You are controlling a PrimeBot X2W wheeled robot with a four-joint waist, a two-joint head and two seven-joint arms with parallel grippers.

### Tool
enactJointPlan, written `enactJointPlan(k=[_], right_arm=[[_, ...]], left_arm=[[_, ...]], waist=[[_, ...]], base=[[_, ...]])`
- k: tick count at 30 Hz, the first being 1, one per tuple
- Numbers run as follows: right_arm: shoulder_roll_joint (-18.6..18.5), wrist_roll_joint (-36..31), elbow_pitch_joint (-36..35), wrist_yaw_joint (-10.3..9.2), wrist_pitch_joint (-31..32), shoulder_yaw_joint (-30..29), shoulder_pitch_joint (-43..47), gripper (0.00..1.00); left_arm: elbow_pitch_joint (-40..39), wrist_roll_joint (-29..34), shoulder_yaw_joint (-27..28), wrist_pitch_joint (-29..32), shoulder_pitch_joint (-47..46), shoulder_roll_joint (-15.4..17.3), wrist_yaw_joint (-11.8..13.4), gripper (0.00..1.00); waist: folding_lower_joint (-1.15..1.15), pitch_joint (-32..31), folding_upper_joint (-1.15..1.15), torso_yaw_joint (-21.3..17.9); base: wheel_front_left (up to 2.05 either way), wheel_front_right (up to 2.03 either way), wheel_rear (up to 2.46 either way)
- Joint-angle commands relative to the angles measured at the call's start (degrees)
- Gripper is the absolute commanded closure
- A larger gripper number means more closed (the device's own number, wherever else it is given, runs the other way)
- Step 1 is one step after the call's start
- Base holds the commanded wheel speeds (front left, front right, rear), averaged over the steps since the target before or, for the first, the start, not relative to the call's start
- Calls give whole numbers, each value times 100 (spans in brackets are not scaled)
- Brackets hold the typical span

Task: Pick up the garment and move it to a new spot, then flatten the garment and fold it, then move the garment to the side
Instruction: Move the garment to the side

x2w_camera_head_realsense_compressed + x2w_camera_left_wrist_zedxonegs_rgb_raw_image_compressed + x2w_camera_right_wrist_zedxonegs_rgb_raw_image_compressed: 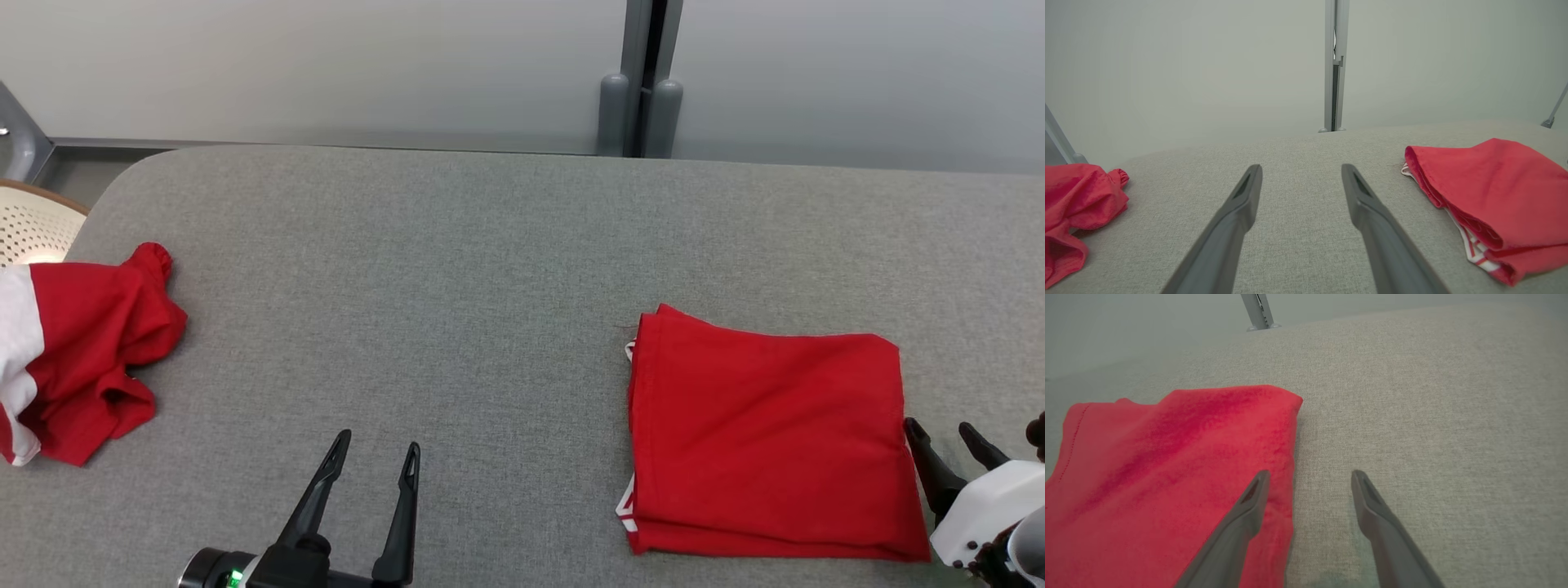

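Folded garment (767, 433) lies flat on the table (490, 269), right side; right gripper (939, 426) gapes empty just beside its edge, left gripper (380, 443) gapes too, so it should pinch all layers together

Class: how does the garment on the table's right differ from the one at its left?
The right garment lies folded in a flat rectangle; the left garment is bunched in a heap. The right garment shows thin white trim; the left garment a broad white panel. Both are red, on the grey table.
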Motion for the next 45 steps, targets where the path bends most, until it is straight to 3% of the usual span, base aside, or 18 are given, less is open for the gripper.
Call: enactJointPlan(k=[1, 6, 7, 8, 11, 13, 14, 19, 24, 27, 36, 45], right_arm=[[-66, 146, -55, -1, 101, 42, -42, 0], [-139, 454, -244, -1, 360, 247, 21, 0], [-146, 525, -258, -1, 428, 303, 24, 10], [-146, 525, -258, -1, 428, 303, 24, 10], [-148, 707, -270, -1, 619, 449, 1, 56], [-142, 815, -271, -1, 739, 534, -29, 75], [-143, 861, -271, -1, 785, 574, -48, 100], [-417, 724, -359, -8, 522, 621, -195, 100], [-758, 213, -381, -8, -170, 354, -460, 100], [-780, -63, -323, -7, -468, 138, -744, 100], [-914, -722, -113, -7, -358, -620, -1856, 100], [-1089, -1527, 203, -7, -86, -2124, -2653, 100]], left_arm=[[-8, -28, -11, 1, -108, 18, 3, 0], [-14, -45, -13, 1, -222, 17, 26, 0], [-21, -49, -17, 1, -234, 17, 25, 0], [-21, -49, -17, 1, -234, 17, 25, 0], [-26, -62, -33, 1, -327, 18, 12, 0], [-33, -72, -43, 1, -370, 18, 3, 0], [-31, -76, -44, 1, -398, 18, -5, 0], [-38, -67, -16, 1, -485, 20, -34, 0], [-87, -33, 5, 1, -528, 18, -63, 0], [-202, 9, -23, 1, -614, 17, -96, 0], [-684, 281, -182, 2, -1100, 64, -295, 0], [-1224, 320, -278, 2, -1527, 145, -437, 0]], waist=[[0, 109, 0, 52], [0, 272, 0, 46], [0, 310, 0, 44], [0, 310, 0, 44], [0, 404, 0, 49], [0, 463, 0, 53], [0, 489, 0, 54], [0, 595, 0, 52], [0, 710, 0, -54], [0, 844, 0, -165], [0, 1668, 0, -459], [0, 2449, 0, -587]], base=[[0, 0, 0], [0, 0, 0], [0, 0, 0], [0, 0, 0], [0, 0, 0], [0, 0, 0], [0, 0, 0], [0, 0, 0], [0, 0, 0], [0, 0, 0], [0, 0, 0], [0, 0, 0]])
